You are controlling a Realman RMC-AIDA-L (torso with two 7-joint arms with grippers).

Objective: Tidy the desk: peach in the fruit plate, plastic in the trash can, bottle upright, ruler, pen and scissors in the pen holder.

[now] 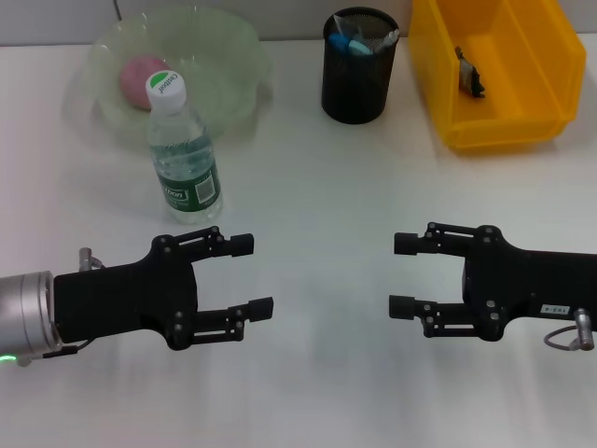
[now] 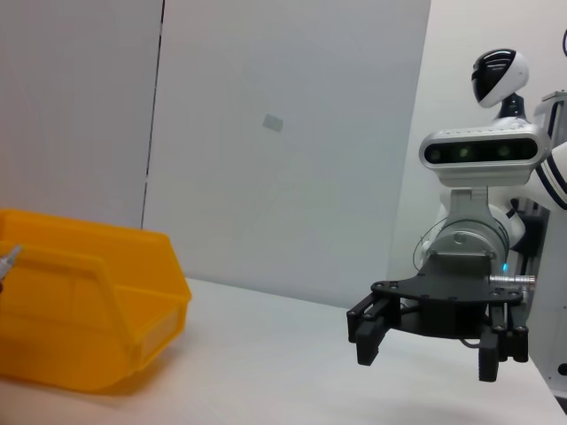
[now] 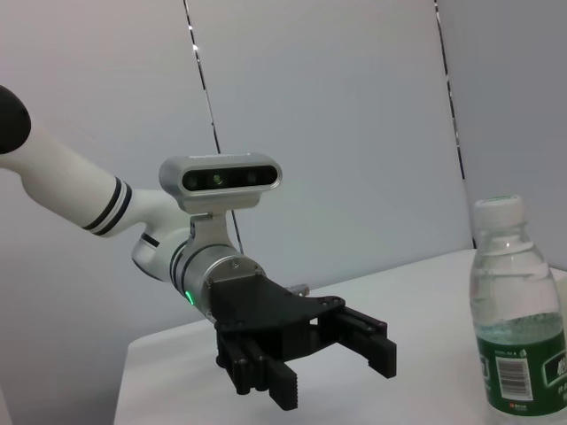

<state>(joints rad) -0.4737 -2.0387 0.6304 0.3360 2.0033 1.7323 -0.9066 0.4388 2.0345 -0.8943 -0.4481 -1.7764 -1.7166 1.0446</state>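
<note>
Bottle (image 1: 184, 149) upright | left claw (image 1: 250, 274) open | right claw (image 1: 403, 275) open

Surface (image 1: 308, 187): white, smooth, matt with faint sheen.
Bottle (image 1: 183, 154): clear plastic, glossy; white ribbed cap; green printed label.
Fruit plate (image 1: 233, 56): translucent pale green plastic, glossy.
Peach (image 1: 140, 73): pink, matt skin.
Pen holder (image 1: 359, 79): black mesh, likely metal, matt.
Bin (image 1: 522, 121): yellow plastic, smooth, semi-gloss.
Left pincer (image 1: 256, 275): black matt body; brushed silver metal wrist sleeve.
Right pincer (image 1: 399, 275): black matt, ribbed finger pads; small white label on body.
</note>
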